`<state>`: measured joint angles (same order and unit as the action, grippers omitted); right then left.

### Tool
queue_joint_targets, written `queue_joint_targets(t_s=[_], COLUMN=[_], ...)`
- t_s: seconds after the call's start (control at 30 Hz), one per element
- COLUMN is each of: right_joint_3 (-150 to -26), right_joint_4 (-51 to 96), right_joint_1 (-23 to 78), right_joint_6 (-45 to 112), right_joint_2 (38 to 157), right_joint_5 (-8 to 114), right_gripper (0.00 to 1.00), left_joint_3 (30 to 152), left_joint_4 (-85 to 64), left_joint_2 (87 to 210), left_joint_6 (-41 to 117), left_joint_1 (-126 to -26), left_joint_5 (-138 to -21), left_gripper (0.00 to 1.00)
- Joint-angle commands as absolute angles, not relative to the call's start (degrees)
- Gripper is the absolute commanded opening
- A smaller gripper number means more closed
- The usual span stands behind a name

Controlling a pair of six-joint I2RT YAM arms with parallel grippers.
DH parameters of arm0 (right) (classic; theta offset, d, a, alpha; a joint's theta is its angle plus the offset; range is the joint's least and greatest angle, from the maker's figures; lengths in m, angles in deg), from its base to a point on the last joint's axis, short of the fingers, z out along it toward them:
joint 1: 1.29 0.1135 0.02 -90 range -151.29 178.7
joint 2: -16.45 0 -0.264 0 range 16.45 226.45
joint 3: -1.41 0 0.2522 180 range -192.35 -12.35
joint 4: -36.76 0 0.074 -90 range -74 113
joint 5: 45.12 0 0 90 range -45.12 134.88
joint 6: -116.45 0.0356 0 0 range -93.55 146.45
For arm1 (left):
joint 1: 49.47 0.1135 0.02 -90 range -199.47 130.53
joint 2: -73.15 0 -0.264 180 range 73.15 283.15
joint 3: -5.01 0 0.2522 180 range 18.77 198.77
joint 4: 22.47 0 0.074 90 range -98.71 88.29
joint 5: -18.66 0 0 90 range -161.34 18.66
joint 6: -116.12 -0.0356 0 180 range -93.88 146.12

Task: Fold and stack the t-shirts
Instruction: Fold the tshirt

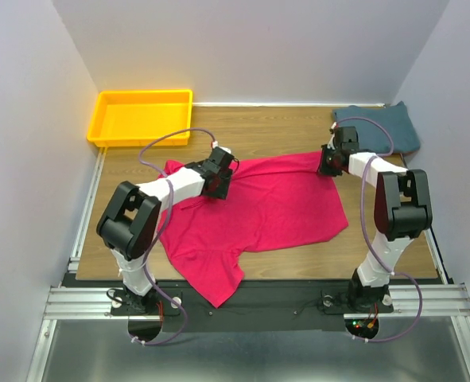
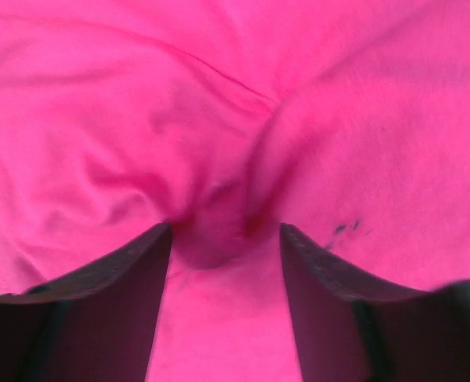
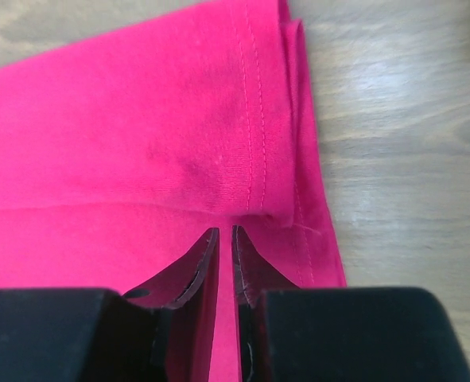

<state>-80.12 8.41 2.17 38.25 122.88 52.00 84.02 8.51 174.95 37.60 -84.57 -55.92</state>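
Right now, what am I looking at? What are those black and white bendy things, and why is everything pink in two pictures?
Those are two robot arms mounted on a metal frame along the front of a wooden table. One picture looks down from above; the other two come from cameras on the wrists, so close that pink cloth nearly fills them. A crimson-pink cloth t-shirt lies spread out, a folded teal-blue cloth shirt sits in the far right corner, a yellow plastic tray in the far left. The left gripper is open over a bunched bit of pink cloth. The right gripper is shut on the pink shirt's stitched edge.
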Motion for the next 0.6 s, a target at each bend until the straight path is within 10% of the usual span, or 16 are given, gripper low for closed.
queue_joint_targets(t_s=[0.0,0.57], right_joint_3=[-82.92,-99.1], right_joint_4=[9.29,9.46], right_joint_1=[2.57,2.04], right_joint_6=[39.28,42.1], right_joint_2=[118.14,132.46], right_joint_5=[48.41,52.27], right_gripper=[0.18,0.21], left_joint_3=[84.68,88.29], left_joint_4=[5.19,-4.48], left_joint_2=[166.85,177.21], left_joint_6=[39.3,44.22], left_joint_1=[-79.54,-60.9], left_joint_5=[-56.05,-62.9], left_gripper=[0.7,0.45])
